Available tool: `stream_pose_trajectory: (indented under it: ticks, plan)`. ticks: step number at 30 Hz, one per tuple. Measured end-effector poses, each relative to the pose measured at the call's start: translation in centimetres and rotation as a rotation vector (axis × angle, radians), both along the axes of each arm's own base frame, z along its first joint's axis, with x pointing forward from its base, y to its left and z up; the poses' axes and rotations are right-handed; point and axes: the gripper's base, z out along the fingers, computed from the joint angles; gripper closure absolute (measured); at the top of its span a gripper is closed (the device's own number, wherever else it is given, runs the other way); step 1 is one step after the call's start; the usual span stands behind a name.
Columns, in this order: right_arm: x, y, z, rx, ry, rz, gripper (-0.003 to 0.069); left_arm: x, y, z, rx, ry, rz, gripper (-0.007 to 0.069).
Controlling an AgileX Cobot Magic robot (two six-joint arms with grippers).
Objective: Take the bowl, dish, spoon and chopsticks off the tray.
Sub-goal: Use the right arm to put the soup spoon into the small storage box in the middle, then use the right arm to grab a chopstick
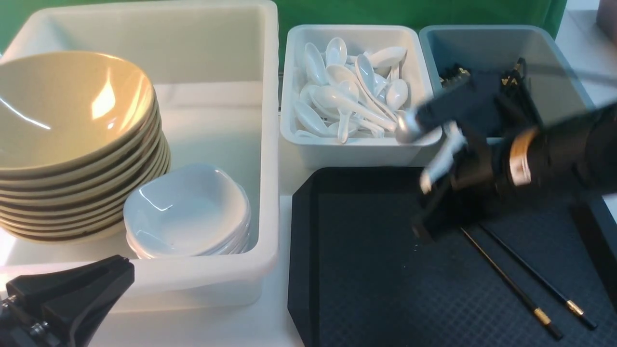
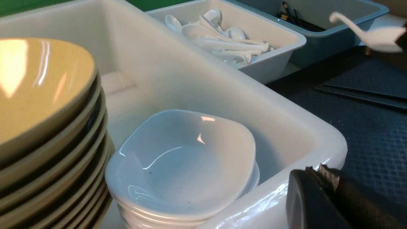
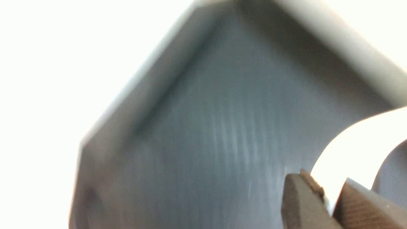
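**Three bins, one tray, two loose chopsticks, one loose spoon**

Containers come to three: one large white tub (image 1: 207,115), one smaller white bin (image 1: 356,153) and one grey bin (image 1: 487,38). There is one black tray (image 1: 366,289), with two chopsticks (image 1: 511,282) on it. One spoon (image 2: 381,39) is apart from the rest. The smaller white bin holds at least ten piled spoons (image 1: 342,96); overlap hides the exact number. One stack of beige bowls (image 1: 67,111) shows at least six. One stack of white dishes (image 1: 185,212) has at least three. Several stored chopsticks (image 1: 523,86) lie in the grey bin, too tangled to count.
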Motion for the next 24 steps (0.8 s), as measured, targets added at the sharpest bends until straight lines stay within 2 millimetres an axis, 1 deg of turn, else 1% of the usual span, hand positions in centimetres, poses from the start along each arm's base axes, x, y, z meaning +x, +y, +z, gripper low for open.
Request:
stream_pose_trajectory:
  ticks: [1, 2, 3, 4, 5, 6, 7, 8, 9, 10, 12, 13, 14, 16, 17, 19, 20, 21, 22, 23, 24]
  plan:
    - [0.1, 0.1, 0.3, 0.003, -0.008, 0.004, 0.0544, 0.0, 0.0, 0.0, 0.000, -0.001, 0.000, 0.0633]
    - [0.8, 0.7, 2.4, 0.019, -0.070, 0.029, 0.0544, 0.0, 0.0, 0.0, 0.001, -0.001, 0.001, 0.0633]
    - [0.9, 0.7, 2.3, 0.017, -0.068, 0.029, 0.0544, 0.0, 0.0, 0.0, 0.002, -0.001, 0.001, 0.0633]
    - [1.6, 1.1, 3.6, 0.021, -0.113, 0.047, 0.0544, 0.0, 0.0, 0.0, 0.003, -0.002, 0.001, 0.0633]
    - [1.9, 1.2, 3.7, 0.017, -0.121, 0.051, 0.0544, 0.0, 0.0, 0.0, 0.003, -0.002, 0.001, 0.0633]
    - [2.9, 1.6, 4.5, 0.030, -0.170, 0.060, 0.0544, 0.0, 0.0, 0.0, 0.003, -0.002, 0.001, 0.0633]
    - [3.8, 1.8, 4.7, 0.040, -0.208, 0.064, 0.0544, 0.0, 0.0, 0.0, 0.003, -0.002, 0.001, 0.0633]
    - [5.1, 2.0, 4.6, 0.055, -0.256, 0.061, 0.0544, 0.0, 0.0, 0.0, 0.003, -0.002, 0.001, 0.0633]
    - [5.5, 2.1, 4.5, 0.063, -0.269, 0.061, 0.0544, 0.0, 0.0, 0.0, 0.003, -0.002, 0.001, 0.0633]
    - [7.4, 2.2, 4.0, 0.094, -0.317, 0.038, 0.0544, 0.0, 0.0, 0.0, 0.003, -0.002, 0.001, 0.0633]
    - [10.2, 2.1, 2.5, 0.152, -0.334, -0.027, 0.0543, 0.0, 0.0, 0.0, 0.003, -0.002, 0.001, 0.0633]
    - [10.7, 2.0, 2.2, 0.162, -0.329, -0.043, 0.0541, 0.0, 0.0, 0.0, 0.003, -0.002, 0.001, 0.0633]
    - [12.3, 1.8, 0.9, 0.180, -0.306, -0.091, 0.0527, 0.0, 0.0, 0.0, 0.003, -0.002, 0.001, 0.0633]
    - [14.3, 1.2, -1.1, 0.174, -0.257, -0.147, 0.0482, 0.0, 0.0, 0.0, 0.003, -0.002, 0.001, 0.0633]
    - [15.1, 0.7, -1.8, 0.165, -0.233, -0.175, 0.0434, 0.0, 0.0, 0.0, 0.004, -0.002, 0.001, 0.0633]
    - [15.9, 0.1, -2.6, 0.135, -0.184, -0.207, 0.0354, 0.0, 0.0, 0.0, 0.007, -0.002, 0.000, 0.0633]
    - [15.9, 0.0, -2.6, 0.130, -0.178, -0.210, 0.0344, 0.0, 0.0, 0.0, 0.008, -0.002, 0.000, 0.0633]
    - [15.9, -0.4, -2.5, 0.097, -0.131, -0.228, 0.0286, 0.0, 0.0, -0.1, 0.014, -0.001, -0.001, 0.0633]
    - [15.6, -0.7, -2.0, 0.053, -0.087, -0.233, 0.0239, 0.0, 0.0, -0.1, 0.018, -0.001, -0.002, 0.0633]
    - [15.6, -0.7, -1.9, 0.044, -0.079, -0.232, 0.0232, 0.0, 0.0, -0.1, 0.021, -0.002, -0.001, 0.0633]
    - [14.9, -1.2, -1.2, -0.025, -0.025, -0.219, 0.0194, 0.0, 0.1, -0.1, 0.027, -0.003, -0.001, 0.0633]
